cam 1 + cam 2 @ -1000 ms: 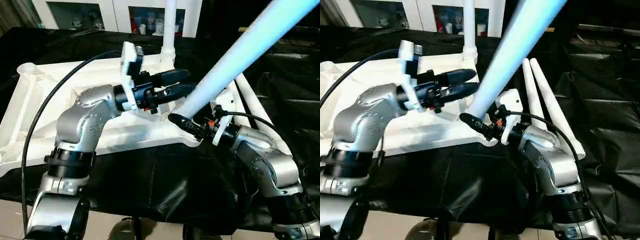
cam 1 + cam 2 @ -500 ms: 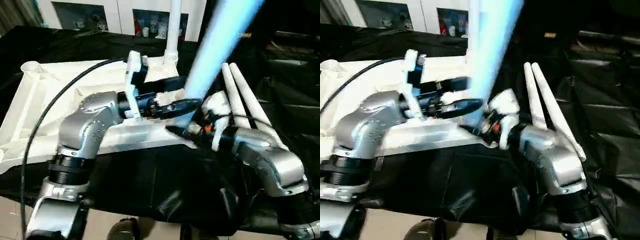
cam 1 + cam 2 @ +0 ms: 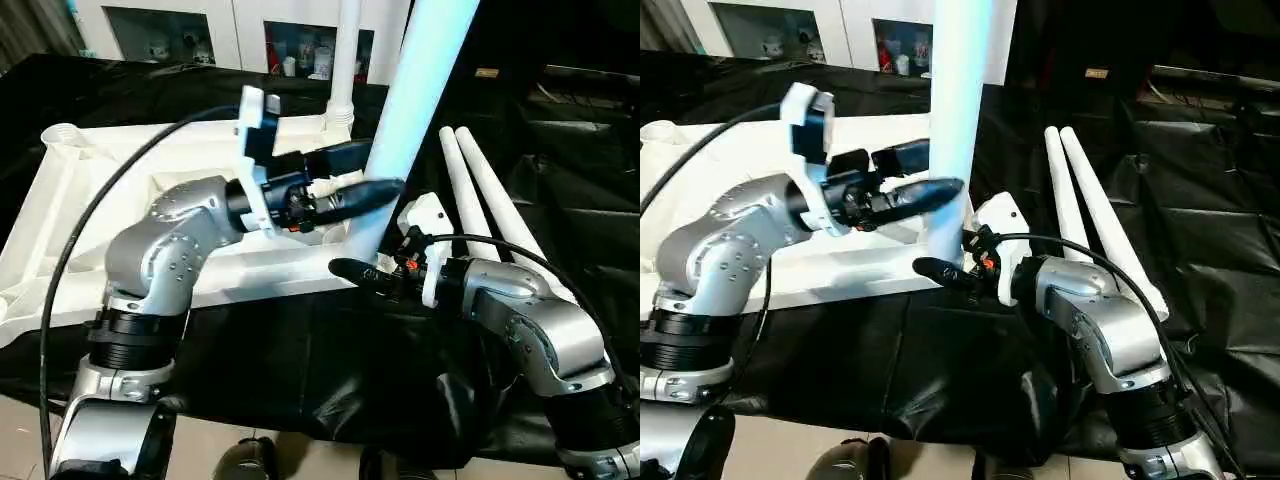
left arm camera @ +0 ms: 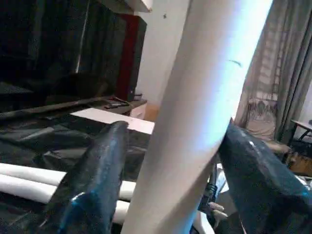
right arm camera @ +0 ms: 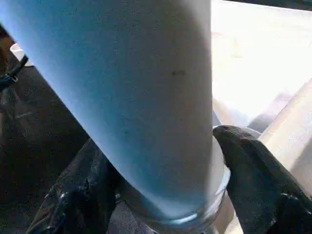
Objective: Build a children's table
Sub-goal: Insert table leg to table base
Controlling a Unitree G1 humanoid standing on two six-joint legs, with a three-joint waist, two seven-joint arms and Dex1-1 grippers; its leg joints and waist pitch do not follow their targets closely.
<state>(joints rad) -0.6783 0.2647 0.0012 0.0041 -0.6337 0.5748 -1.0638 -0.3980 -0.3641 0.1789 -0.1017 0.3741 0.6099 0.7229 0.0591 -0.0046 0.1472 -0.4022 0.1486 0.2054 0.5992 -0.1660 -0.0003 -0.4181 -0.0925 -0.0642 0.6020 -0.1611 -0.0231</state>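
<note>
Leg point(image 3: 415, 80) runs past frame top, right claw clamping its lower end, left claw closing around it.

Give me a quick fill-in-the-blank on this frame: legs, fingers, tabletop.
1. The held leg has fingers of ____ grippers around it.
2. ____ spare legs lie on the black cloth.
3. One leg already stands ____ in a far corner socket of the tabletop.
4. The tabletop lies with its ribbed underside facing ____.

Missing words: both; Two; upright; up

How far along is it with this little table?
One leg already stands in a far corner of the upturned tabletop. The right gripper holds a second leg upright at the near corner, and the left gripper is closing around it. Two spare legs wait on the black cloth.
</note>
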